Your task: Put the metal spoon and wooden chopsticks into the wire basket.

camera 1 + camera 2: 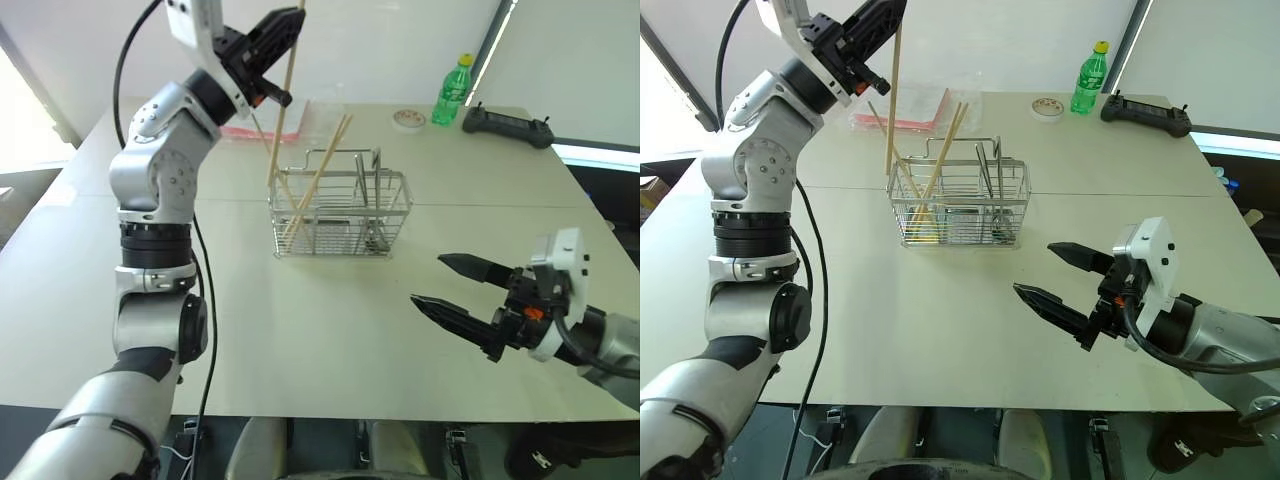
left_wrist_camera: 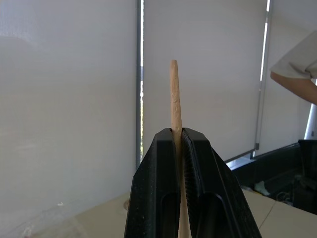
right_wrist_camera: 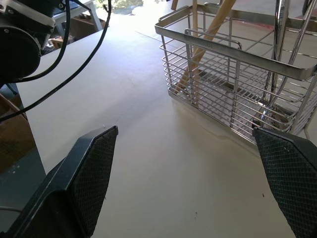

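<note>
The wire basket stands mid-table. Wooden chopsticks lean in its left part, and the metal spoon stands upright in its right part. My left gripper is raised high above the basket's left end, shut on one more chopstick. That chopstick hangs nearly upright with its lower tip at the basket's left rim; I cannot tell if the tip is inside. In the left wrist view its top end sticks out between the closed fingers. My right gripper hovers open and empty over the table, right of and nearer than the basket.
At the table's far side stand a green bottle, a black controller, a small tape roll and a pink-and-clear packet. A person's arm shows beyond the table.
</note>
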Tool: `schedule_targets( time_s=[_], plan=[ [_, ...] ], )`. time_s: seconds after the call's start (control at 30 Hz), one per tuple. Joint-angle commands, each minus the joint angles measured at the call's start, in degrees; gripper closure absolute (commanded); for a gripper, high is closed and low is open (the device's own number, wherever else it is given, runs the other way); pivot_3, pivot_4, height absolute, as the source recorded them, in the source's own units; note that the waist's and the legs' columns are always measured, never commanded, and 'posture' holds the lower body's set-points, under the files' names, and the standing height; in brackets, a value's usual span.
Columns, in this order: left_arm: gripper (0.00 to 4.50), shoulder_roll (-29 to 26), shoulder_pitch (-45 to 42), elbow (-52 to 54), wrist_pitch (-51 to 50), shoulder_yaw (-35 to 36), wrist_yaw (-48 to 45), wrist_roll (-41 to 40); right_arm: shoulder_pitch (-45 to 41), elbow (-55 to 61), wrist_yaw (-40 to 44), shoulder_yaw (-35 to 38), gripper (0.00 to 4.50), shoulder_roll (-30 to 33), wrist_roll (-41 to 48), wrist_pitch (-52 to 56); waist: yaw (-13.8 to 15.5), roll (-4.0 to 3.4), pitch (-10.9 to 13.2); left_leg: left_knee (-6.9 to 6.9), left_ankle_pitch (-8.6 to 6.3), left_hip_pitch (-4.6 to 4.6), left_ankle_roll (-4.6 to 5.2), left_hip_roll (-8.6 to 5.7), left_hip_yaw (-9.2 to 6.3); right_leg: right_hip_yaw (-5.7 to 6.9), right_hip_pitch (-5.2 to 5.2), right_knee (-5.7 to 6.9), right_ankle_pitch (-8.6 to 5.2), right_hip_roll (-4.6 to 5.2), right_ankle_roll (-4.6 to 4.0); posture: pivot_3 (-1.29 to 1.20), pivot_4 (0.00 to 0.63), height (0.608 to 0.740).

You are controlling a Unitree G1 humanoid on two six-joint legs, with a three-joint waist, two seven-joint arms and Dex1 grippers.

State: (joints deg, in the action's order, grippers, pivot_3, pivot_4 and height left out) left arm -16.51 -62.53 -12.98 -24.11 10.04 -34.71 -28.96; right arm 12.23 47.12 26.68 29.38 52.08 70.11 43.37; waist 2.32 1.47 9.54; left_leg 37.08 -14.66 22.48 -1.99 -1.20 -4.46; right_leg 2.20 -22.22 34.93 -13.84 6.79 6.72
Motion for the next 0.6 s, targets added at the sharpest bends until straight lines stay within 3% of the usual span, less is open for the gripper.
schedule_targets(
  time_s=[0.03, 0.2, 0.43, 0.6],
  plan=[
    [4.49, 0.96, -2.64, 0.28, 1.52, -0.22, 0.00, -0.37, 0.57, 1.63, -0.43, 1.76, 0.00, -0.63, 0.92, -1.36, -0.04, 0.00, 0.00, 0.00, 0.00, 0.00, 0.00, 0.00, 0.00, 0.00, 0.00, -0.01, 0.00, 0.00, 0.00, 0.00, 0.150, 0.690],
    [4.49, 2.50, -1.77, -0.71, 2.91, -1.94, -1.02, 1.09, 1.58, 1.91, -0.61, 2.53, 0.00, -1.12, 1.03, -1.86, -0.06, 0.00, 0.00, -0.04, 0.00, 0.00, 0.00, 0.00, 0.00, 0.00, -0.03, 0.00, 0.00, 0.00, 0.02, 0.00, 0.150, 0.690],
    [4.49, 2.99, 5.82, 2.39, -0.36, -3.24, -3.79, -0.66, 2.74, 2.18, -0.47, 3.63, 0.00, -1.65, 0.23, -2.55, -0.19, -0.04, -0.01, -0.06, 0.00, -0.03, 0.01, 0.01, 0.02, -0.01, -0.04, 0.00, -0.01, -0.01, 0.04, 0.00, 0.150, 0.690],
    [2.58, 4.17, 9.76, 6.89, -3.68, -2.34, -2.14, -2.82, 2.43, 1.64, -0.28, 4.17, 0.00, -1.23, 1.17, -2.84, 0.11, -0.01, 0.01, -0.03, 0.00, 0.00, 0.00, 0.03, -0.02, -0.01, -0.03, 0.02, -0.01, -0.02, 0.02, 0.00, 0.150, 0.690]
  ],
)
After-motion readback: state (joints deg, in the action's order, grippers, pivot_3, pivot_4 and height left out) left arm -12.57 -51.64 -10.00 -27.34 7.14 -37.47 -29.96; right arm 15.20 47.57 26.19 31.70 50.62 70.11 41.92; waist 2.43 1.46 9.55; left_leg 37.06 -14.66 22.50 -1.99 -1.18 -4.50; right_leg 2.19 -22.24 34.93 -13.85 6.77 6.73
